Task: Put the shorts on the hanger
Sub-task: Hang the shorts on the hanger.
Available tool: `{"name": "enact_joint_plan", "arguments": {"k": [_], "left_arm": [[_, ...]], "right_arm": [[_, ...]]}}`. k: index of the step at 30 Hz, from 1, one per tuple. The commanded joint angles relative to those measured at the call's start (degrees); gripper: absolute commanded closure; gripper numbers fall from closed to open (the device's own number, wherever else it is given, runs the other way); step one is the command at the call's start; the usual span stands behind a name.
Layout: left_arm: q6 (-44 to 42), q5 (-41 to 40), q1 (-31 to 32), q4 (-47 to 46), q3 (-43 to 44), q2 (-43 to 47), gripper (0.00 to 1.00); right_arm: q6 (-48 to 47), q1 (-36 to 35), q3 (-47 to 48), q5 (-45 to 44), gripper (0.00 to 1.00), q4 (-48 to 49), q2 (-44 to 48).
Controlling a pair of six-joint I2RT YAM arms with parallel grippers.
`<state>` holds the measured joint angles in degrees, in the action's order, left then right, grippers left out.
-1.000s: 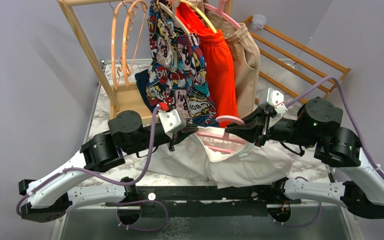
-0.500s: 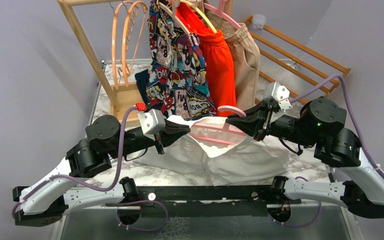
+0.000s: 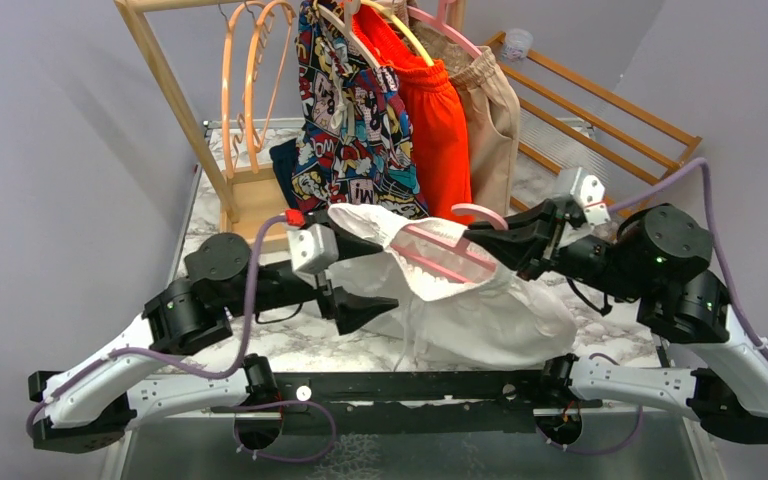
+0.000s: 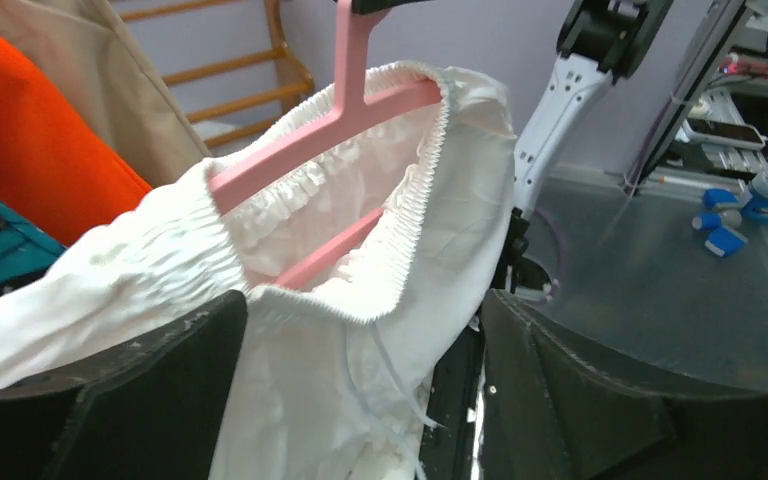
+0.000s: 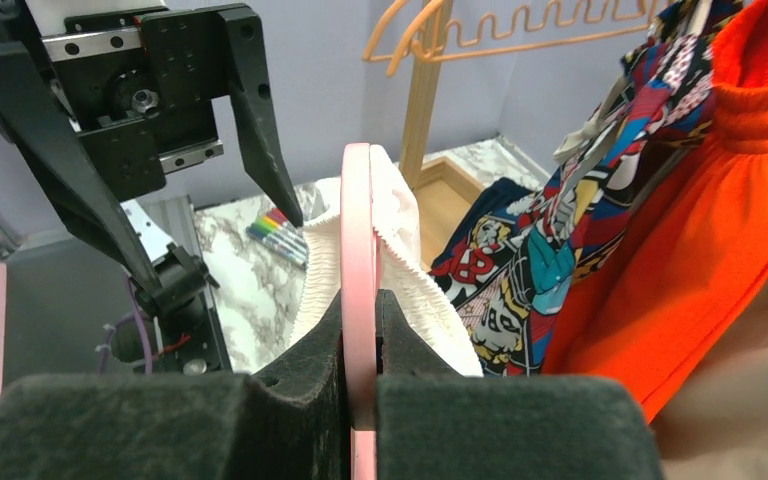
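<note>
The white shorts (image 3: pixel 480 315) hang off the table from the light-pink hanger (image 3: pixel 438 256), whose arms and bottom bar sit inside the gathered waistband (image 4: pixel 415 200). My right gripper (image 3: pixel 480 240) is shut on the hanger (image 5: pixel 358 220) near its hook, with the pink plastic pinched between the pads. My left gripper (image 3: pixel 388 272) stands open just left of the shorts. In its wrist view the white fabric (image 4: pixel 300 400) hangs in the wide gap between its fingers (image 4: pixel 110 400) and is not gripped. A thin drawstring (image 4: pixel 400 380) dangles down the front.
Behind stands a wooden rack with orange hangers (image 3: pixel 250 80), comic-print shorts (image 3: pixel 360 130), orange-red shorts (image 3: pixel 445 130) and a beige garment (image 3: pixel 495 110). A slatted wooden frame (image 3: pixel 600 110) leans at the back right. Markers (image 5: pixel 280 232) lie on the marble table (image 3: pixel 260 345).
My left gripper let go of the waistband, opened wide and dropped back. My right arm lifted the hanger up and to the right, and the shorts now hang from it.
</note>
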<state>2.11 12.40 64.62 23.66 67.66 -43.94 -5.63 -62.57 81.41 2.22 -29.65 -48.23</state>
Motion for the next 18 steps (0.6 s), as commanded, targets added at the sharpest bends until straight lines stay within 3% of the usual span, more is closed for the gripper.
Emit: {"name": "enact_joint_plan", "arguments": {"k": [1,5,10,18], "left_arm": [[-0.5,-1.3,0.2,-6.1,1.2,7.3,0.05],[-3.7,-4.9,0.1,-6.7,5.6,9.6,0.03],[-8.1,-8.2,0.1,-0.2,13.1,6.0,0.04],[-9.8,0.4,0.1,4.4,16.1,-2.9,0.05]], "right_arm": [[-0.3,-0.1,0.9,0.3,0.99,6.7,2.8],[-0.3,-0.1,2.2,3.0,0.99,4.3,3.1],[-0.2,-0.1,5.2,7.8,0.99,-1.0,1.6],[0.3,-0.1,6.8,11.2,0.99,-6.2,-0.3]]}}
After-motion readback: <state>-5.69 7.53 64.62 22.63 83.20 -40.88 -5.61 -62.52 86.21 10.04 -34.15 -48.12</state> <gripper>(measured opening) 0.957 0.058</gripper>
